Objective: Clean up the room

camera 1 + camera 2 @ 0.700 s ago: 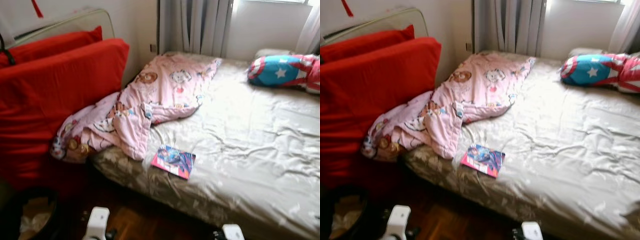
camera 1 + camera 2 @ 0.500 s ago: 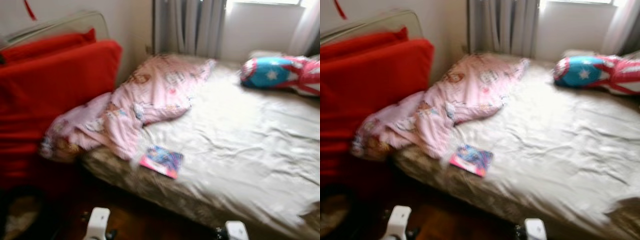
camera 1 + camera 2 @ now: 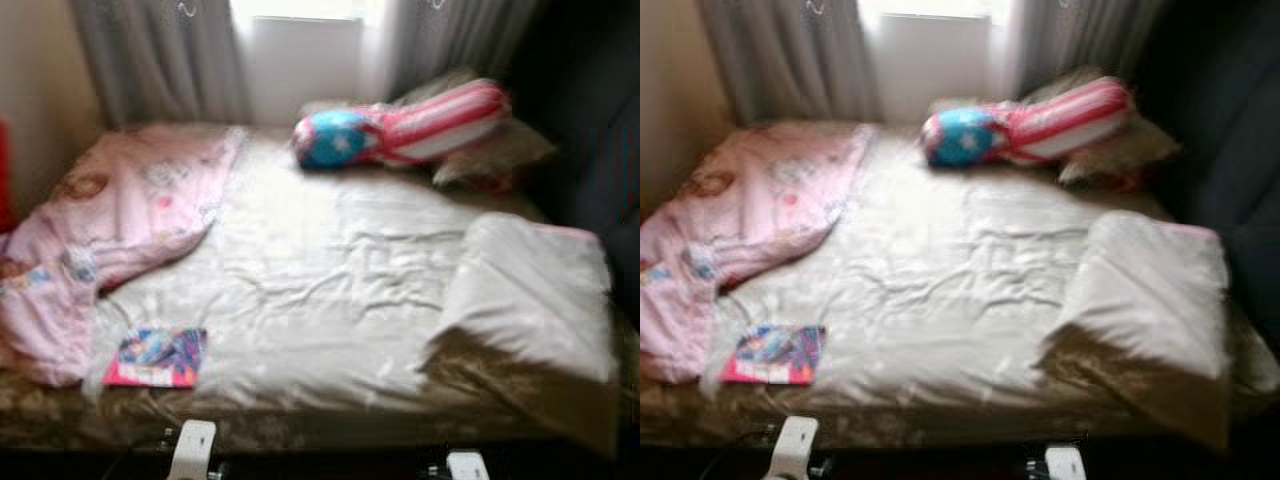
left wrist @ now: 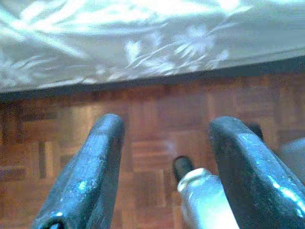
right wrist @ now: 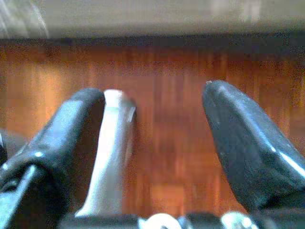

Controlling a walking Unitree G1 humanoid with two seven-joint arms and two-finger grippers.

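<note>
A colourful pink-edged book [image 3: 155,357] lies flat near the bed's front left corner. Beside it a crumpled pink cartoon blanket [image 3: 110,210] spreads over the left side of the beige-sheeted bed [image 3: 320,280]. A blue, red and white star pillow [image 3: 400,125] rests at the head, and a white pillow [image 3: 530,290] lies on the right side. Both arms hang low in front of the bed. My left gripper [image 4: 164,157] is open over the wooden floor, holding nothing. The right gripper [image 5: 152,133] is also open and empty above the floor.
Grey curtains [image 3: 160,60] and a bright window [image 3: 300,50] stand behind the bed. A dark tall surface [image 3: 590,130] rises at the right. The parquet floor [image 4: 157,109] runs along the bed's flowered valance [image 4: 143,52].
The camera has swung to the right: the red cushions have left the picture and the bed's right side with the white pillow has come in. The bedding itself has not moved.
</note>
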